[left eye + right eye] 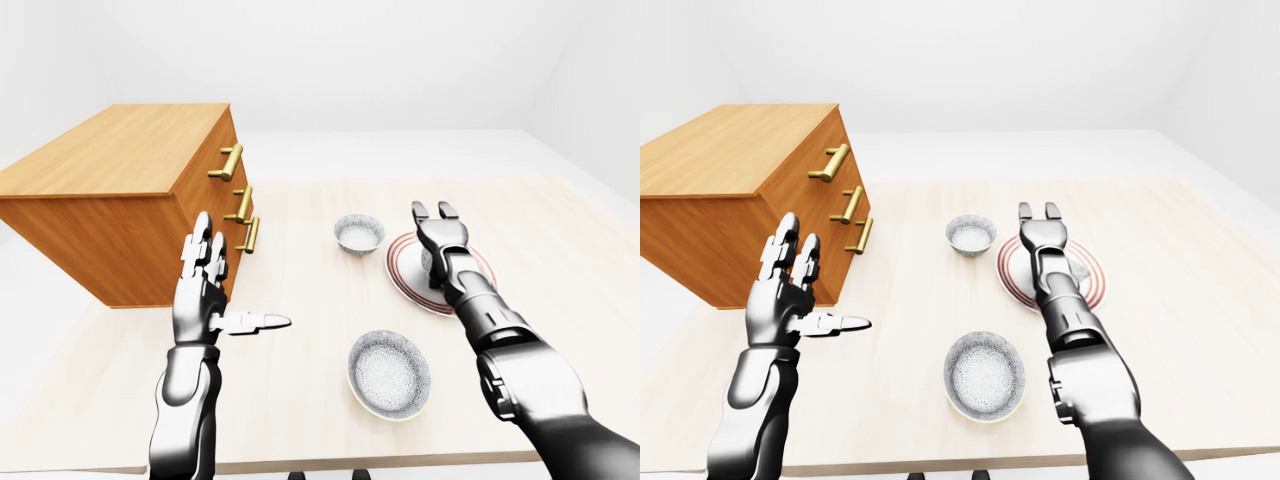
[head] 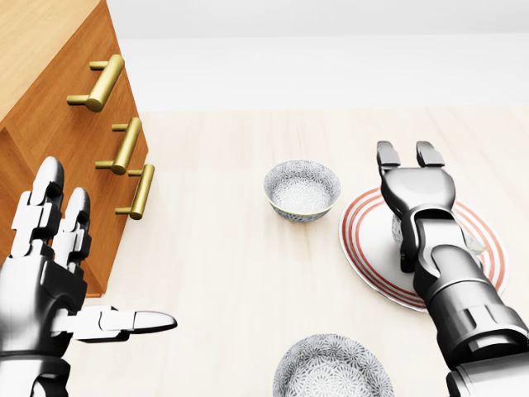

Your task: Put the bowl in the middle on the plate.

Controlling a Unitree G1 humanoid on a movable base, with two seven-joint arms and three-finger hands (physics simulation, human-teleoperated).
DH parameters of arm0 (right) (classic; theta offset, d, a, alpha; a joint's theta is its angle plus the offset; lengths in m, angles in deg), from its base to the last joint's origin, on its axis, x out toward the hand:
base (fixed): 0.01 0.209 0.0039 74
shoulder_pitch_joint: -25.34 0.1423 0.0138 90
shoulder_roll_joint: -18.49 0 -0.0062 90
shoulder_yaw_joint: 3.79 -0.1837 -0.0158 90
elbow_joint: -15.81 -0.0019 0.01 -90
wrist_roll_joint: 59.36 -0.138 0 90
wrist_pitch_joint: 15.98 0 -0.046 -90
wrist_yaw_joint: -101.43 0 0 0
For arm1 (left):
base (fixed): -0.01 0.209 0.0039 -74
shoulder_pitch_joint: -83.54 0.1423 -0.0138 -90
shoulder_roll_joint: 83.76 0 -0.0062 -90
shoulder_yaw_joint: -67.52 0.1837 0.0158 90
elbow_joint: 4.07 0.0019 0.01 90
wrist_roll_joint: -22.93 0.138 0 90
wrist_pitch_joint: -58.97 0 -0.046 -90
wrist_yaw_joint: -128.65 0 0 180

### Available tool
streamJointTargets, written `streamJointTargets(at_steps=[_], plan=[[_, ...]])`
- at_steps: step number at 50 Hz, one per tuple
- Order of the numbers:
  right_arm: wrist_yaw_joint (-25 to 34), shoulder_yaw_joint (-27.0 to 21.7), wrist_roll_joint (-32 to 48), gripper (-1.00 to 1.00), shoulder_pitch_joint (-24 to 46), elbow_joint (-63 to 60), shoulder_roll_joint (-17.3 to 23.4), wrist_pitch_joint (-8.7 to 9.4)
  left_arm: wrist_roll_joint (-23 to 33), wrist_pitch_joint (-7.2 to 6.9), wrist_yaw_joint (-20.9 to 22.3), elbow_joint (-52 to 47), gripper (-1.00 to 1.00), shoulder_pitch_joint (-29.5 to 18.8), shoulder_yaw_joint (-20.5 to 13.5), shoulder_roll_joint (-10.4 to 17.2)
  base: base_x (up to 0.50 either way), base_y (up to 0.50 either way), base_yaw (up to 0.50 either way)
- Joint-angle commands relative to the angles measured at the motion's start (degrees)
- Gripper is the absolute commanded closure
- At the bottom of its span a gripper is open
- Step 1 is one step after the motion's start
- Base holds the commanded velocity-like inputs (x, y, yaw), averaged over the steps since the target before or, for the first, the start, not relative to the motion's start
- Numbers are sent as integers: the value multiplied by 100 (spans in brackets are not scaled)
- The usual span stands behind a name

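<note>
Overhead, three bowls (image 2: pixel 302 188), one plate (image 2: pixel 364 241): right hand (image 2: pixel 416 188), fingers spread, above the plated bowl (image 1: pixel 1082 268); left hand (image 2: pixel 41 281) raised, open.

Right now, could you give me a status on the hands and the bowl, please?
Left hand open beside dresser. Right hand open above plate. Bowl on plate, mostly hidden by right arm. Two other bowls stand apart.

Patterned bowl (image 2: pixel 396 231), resting on red-ringed plate (image 2: pixel 368 245)
</note>
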Motion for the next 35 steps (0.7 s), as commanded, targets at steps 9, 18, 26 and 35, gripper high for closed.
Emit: streamJointTargets(at_steps=[9,18,26,35], plan=[[2734,-444,971,-100,-797,-3620,354,0,20,0,-46,76,-100,-143,4,31,0,0,0],[4679,-1074,1741,-100,-1051,-5944,407,0,49,0,-68,-21,-100,-192,23,36,0,0,0],[4679,-1429,1521,-100,-1008,-7012,530,0,70,0,-88,-105,-100,-229,45,32,0,0,0],[4679,-1494,488,-100,-1322,-7735,323,0,83,0,-95,-232,-100,-225,26,44,0,0,0]])
